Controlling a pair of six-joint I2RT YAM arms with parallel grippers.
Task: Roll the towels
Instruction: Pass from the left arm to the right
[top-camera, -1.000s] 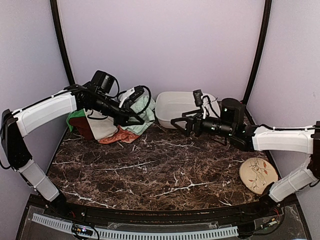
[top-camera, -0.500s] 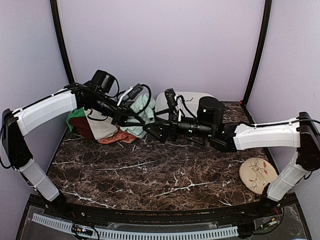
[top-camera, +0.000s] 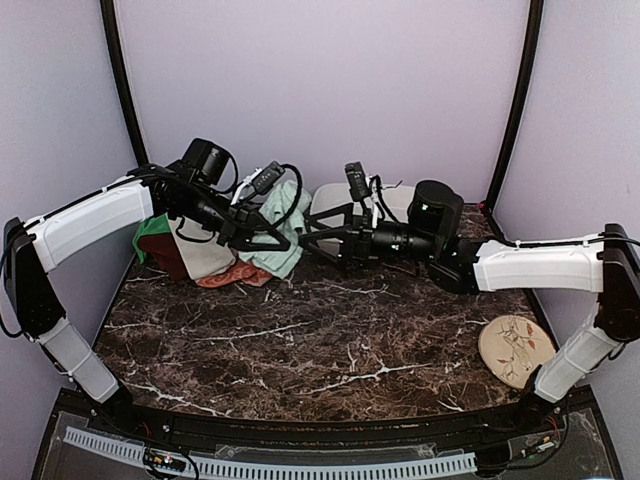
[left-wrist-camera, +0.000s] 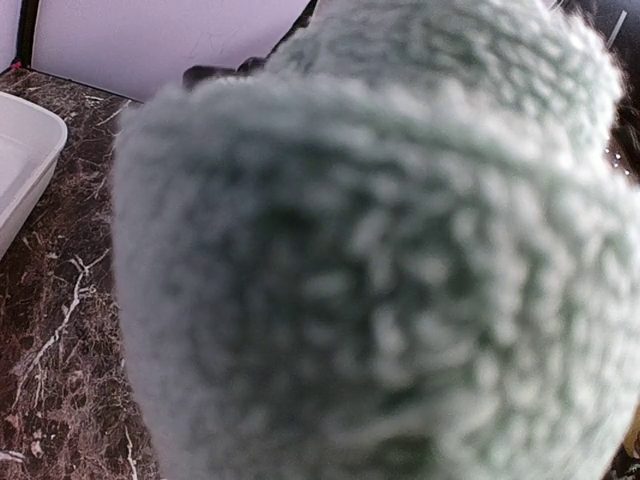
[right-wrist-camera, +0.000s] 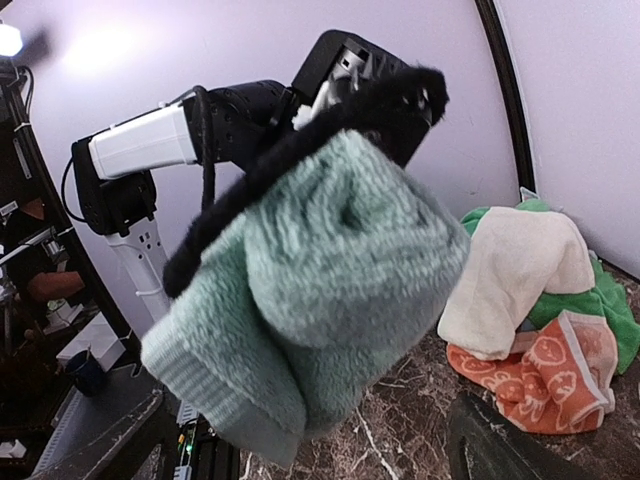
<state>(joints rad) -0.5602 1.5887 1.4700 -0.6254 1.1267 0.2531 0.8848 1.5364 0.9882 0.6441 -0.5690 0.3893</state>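
Since a second ago the right arm has swung way over to the left, off the basin (top-camera: 335, 200) side and right up to the left arm. From the top, the right gripper (top-camera: 308, 240) has its fingers spread apart, just beside the left gripper (top-camera: 280, 238). That one's clamped on the sage towel (top-camera: 290, 208), held up off the counter (top-camera: 330, 330). Green towel (top-camera: 150, 238), cream towel (top-camera: 205, 255) and orange towel (top-camera: 238, 272) are heaped in the back-left corner, with the plate (top-camera: 516, 350) way off near the right edge. Left wrist cam is pretty much all sage towel (left-wrist-camera: 380, 260), blurry and filling the frame, with a bit of basin (left-wrist-camera: 20, 150) at the left. Right wrist cam shows the sage towel (right-wrist-camera: 330, 290) bunched up and hanging from the left gripper's black finger (right-wrist-camera: 300, 150), with the other three towels piled on the counter behind it to the right.
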